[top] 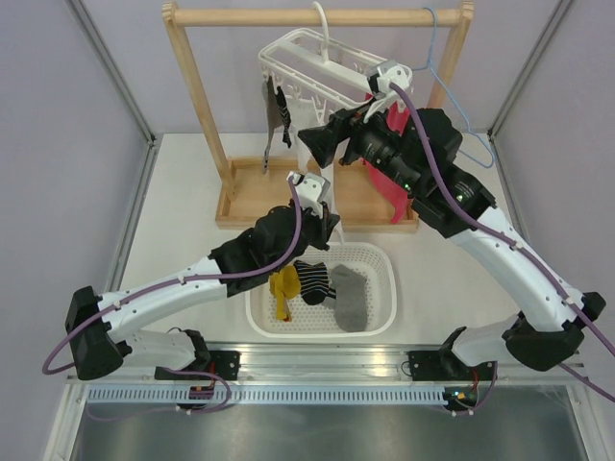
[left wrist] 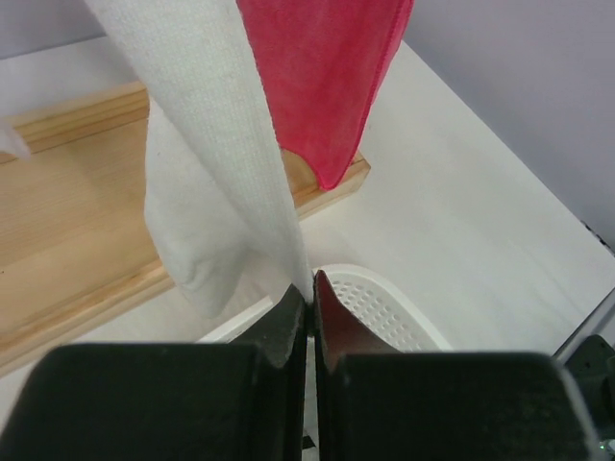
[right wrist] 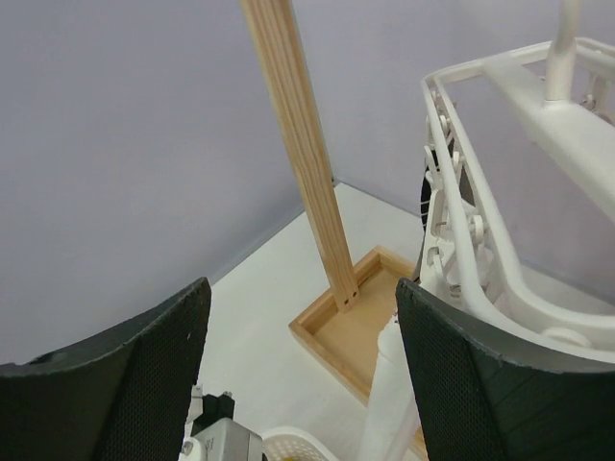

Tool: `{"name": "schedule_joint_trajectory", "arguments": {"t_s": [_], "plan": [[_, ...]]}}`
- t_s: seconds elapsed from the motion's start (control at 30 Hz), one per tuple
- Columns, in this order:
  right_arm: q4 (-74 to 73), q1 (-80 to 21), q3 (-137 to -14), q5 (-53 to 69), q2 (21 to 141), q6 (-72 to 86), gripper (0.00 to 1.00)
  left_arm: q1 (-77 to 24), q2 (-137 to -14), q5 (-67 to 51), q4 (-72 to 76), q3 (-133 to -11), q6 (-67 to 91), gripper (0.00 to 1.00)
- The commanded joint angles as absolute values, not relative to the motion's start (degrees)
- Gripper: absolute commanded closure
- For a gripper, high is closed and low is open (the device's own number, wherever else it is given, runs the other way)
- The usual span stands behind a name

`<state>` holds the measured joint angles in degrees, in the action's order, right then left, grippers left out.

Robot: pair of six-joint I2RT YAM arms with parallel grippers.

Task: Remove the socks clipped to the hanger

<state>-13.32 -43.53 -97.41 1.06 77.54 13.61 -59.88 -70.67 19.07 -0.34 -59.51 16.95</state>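
The white plastic hanger [top: 306, 56] hangs by its hook from the wooden rail. A grey sock [top: 268, 120] and a striped sock [top: 283, 122] dangle from clips on its left side. A white sock [left wrist: 211, 144] hangs lower, and my left gripper [left wrist: 312, 288] is shut on its bottom edge, just above the basket. My right gripper [right wrist: 303, 370] stands open beside the hanger frame [right wrist: 480, 240], with the white sock [right wrist: 389, 403] just inside its right finger [right wrist: 480, 384]. In the top view the right gripper [top: 322, 144] sits under the hanger's front edge.
A white basket [top: 384, 288] in front of the rack holds a yellow sock [top: 282, 291], a striped sock [top: 313, 279] and a grey sock [top: 352, 298]. A red towel [top: 389, 178] and a blue wire hanger [top: 452, 91] hang on the right. The wooden rack's base tray [top: 250, 192] lies behind the basket.
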Motion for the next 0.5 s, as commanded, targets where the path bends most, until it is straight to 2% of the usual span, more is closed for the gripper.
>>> {"name": "schedule_joint_trajectory", "arguments": {"t_s": [0.0, 0.47], "plan": [[-18.54, -45.96, -104.66, -4.29, 81.02, 12.05, 0.18, -60.47, -70.31, 20.74, -2.63, -62.40, 13.71, 0.98], [-25.57, -50.80, -114.69, -21.52, 89.64, 10.81, 0.17, -60.38, -69.70, 22.76, -4.31, -63.19, 11.25, 0.98]]}}
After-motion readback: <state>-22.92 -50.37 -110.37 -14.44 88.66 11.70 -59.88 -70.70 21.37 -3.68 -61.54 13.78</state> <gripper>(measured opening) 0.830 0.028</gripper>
